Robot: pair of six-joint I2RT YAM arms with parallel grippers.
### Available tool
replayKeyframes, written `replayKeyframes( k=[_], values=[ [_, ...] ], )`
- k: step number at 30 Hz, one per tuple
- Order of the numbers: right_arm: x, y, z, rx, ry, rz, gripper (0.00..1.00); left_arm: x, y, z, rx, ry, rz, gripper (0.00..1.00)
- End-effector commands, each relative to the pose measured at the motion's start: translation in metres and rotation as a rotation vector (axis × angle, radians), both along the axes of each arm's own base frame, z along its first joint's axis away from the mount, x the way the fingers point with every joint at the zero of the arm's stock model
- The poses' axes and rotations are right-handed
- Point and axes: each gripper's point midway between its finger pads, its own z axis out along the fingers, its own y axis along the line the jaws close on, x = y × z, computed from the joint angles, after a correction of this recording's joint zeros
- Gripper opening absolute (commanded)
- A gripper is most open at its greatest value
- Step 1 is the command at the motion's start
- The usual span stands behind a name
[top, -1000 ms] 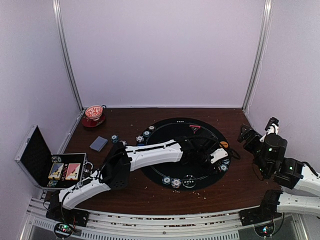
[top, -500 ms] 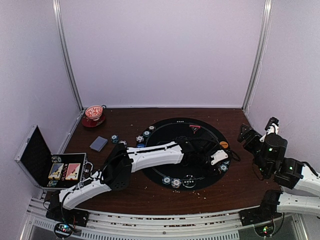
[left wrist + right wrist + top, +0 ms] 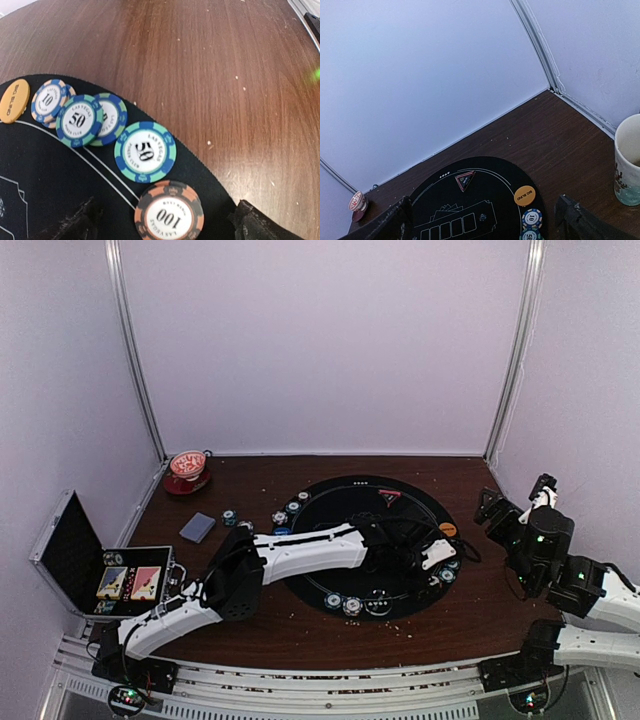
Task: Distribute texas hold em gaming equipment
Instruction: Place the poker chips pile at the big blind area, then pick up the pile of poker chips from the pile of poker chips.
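Note:
My left gripper [image 3: 167,226] stands open low over the right edge of the black round mat [image 3: 40,190]. A black-and-orange 100 chip [image 3: 169,212] lies flat on the mat between its fingers, untouched. Beyond it lie a teal 50 chip [image 3: 145,151], two overlapping 50 chips [image 3: 79,120], a 10 chip [image 3: 49,100] and the orange Big Blind button [image 3: 13,100]. From above, the left gripper [image 3: 437,568] reaches across the mat [image 3: 350,505]. My right gripper [image 3: 482,227] is open and empty, raised at the right. It faces the red-triangle marker [image 3: 464,179].
The grey-blue cards [image 3: 197,527] lie left of the mat, with chips [image 3: 290,510] on its left rim and more [image 3: 345,603] at its front. The open black case [image 3: 100,575] sits far left, the red bowl [image 3: 187,468] back left. A white cup [image 3: 627,165] stands at the right.
The left gripper has opened over the mat's right edge, leaving the 100 chip lying on the mat. The left arm has barely moved. The right arm has not moved.

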Motion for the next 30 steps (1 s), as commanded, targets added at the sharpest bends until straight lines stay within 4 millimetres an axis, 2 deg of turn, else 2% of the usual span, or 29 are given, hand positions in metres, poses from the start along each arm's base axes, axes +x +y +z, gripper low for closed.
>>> replayKeyframes(
  k=[1,6,12,16,20,24,27,30],
  values=[
    [0.001,0.002,-0.004,-0.021,0.005,0.008,1.00,-0.005,0.007,0.032,-0.006,-0.035,-0.001,0.98],
    [0.002,0.003,-0.005,-0.025,0.009,0.010,1.00,-0.005,0.027,0.022,0.064,-0.055,0.015,0.97],
    [0.002,0.003,-0.005,-0.030,0.010,0.011,1.00,-0.004,0.029,0.031,0.062,-0.072,0.017,0.91],
    [0.002,0.003,-0.005,-0.030,0.010,0.009,1.00,0.001,0.030,0.071,0.022,-0.116,0.014,0.97],
    [0.002,0.002,-0.006,-0.030,0.010,0.005,1.00,0.019,0.045,0.116,-0.013,-0.175,0.054,0.98],
    [0.003,0.003,-0.007,-0.035,0.013,0.006,1.00,0.047,0.084,0.147,-0.010,-0.231,0.134,0.98],
    [0.004,0.005,-0.008,-0.045,0.017,0.010,1.00,0.078,0.130,0.170,-0.006,-0.298,0.238,0.98],
    [0.006,0.008,-0.011,-0.056,0.026,0.019,1.00,0.109,0.187,0.189,0.010,-0.335,0.348,0.98]
  ],
)
